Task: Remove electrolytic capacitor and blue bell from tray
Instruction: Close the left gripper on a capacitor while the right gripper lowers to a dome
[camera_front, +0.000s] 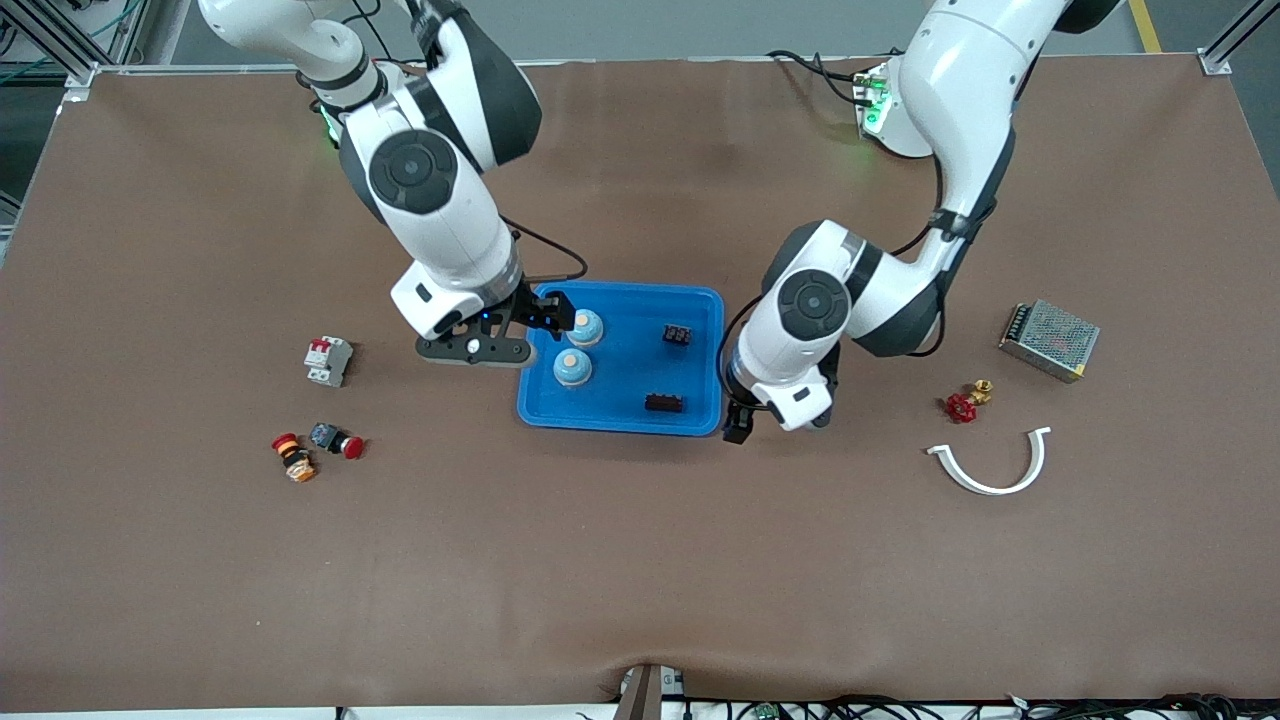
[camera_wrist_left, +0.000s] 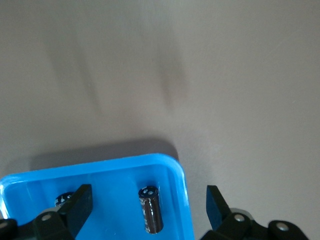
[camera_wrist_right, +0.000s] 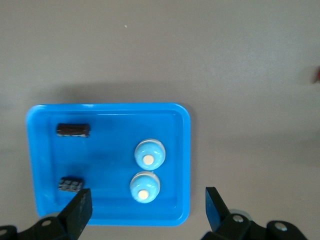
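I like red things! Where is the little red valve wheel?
In the front view, the red valve wheel lies on the table toward the left arm's end, between the metal mesh box and the white curved strip, which lies nearer the camera.

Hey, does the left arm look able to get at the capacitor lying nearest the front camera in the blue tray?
Probably yes. The left claw hangs open by the blue tray, close to that capacitor, with nothing between them.

Even, bright overhead light; soft shadows fall under the arms (camera_front: 440, 230), and both wrist views look slightly soft.
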